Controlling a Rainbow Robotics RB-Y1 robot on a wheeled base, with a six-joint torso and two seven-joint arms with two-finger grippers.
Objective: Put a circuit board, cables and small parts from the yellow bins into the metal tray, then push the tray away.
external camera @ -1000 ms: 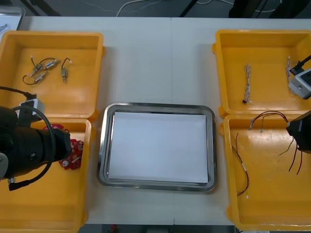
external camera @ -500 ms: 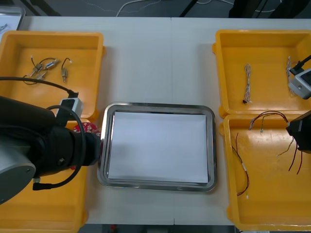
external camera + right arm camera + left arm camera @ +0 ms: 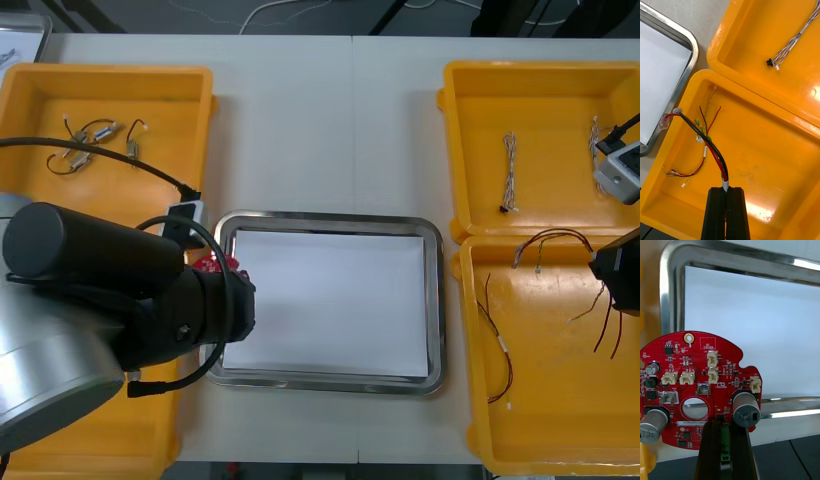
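Left pincer (image 3: 725,426): fingers clamped on the edge of the round red circuit board (image 3: 696,378), a small green part caught between them. The board faces the wrist camera, components showing. From the front view the board (image 3: 215,264) sits at the left rim of the metal tray (image 3: 325,220), over the edge of its white inside (image 3: 760,326). Cannot tell whether it touches the tray.

Right pincer (image 3: 725,189): fingers pressed together, pinching a black and red cable (image 3: 703,140) partway along at their tips. The cable runs out across the near right bin (image 3: 763,161) to its wall beside the tray. Thinner red and yellow wires (image 3: 702,165) lie under it on the bin floor.

Far right bin (image 3: 545,95): twisted blue and white cable (image 3: 510,172) lying loose. Far left bin (image 3: 150,195): small metal parts (image 3: 90,145) in a cluster. Light desk (image 3: 320,130) under everything.
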